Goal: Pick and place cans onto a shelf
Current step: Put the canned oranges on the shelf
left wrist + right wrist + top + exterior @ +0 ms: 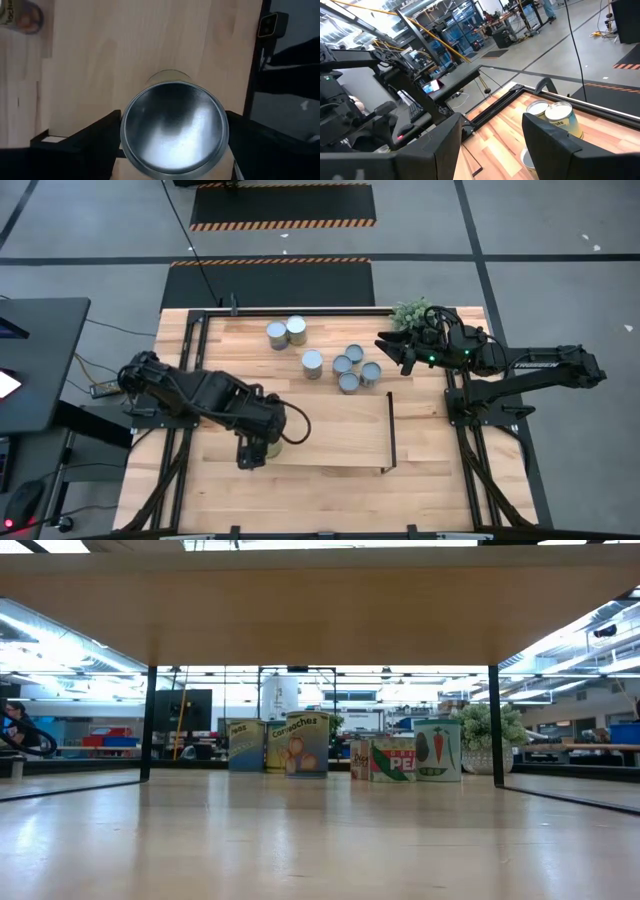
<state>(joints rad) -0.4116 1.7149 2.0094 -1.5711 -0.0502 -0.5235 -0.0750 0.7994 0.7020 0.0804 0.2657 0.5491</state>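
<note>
My left gripper (262, 452) points down over the near left part of the shelf (330, 430), a light-wood board with a black rail (390, 430) at its right end. It is shut on a can (172, 132) with a silvery round top. Several more cans (345, 368) stand upright on the tabletop beyond the shelf, and two more (287, 332) stand farther back; the low view shows some of them (300, 745) under the shelf (320, 610). My right gripper (385, 345) hangs open and level at the far right, beside the cans, touching nothing. My left gripper pinches the can between its two fingers (95, 137), on opposite sides of the wall just below the top rim (125, 135). The fingers come from above, pointing down. The can stays upright over the shelf board (150, 40); whether its base touches the board, I cannot tell.
A small green plant (408, 312) stands at the far right by my right gripper, and shows in the low view (490, 735). A black frame bar (300, 311) runs along the table's far edge. Bare shelf surface stretches right of the held can.
</note>
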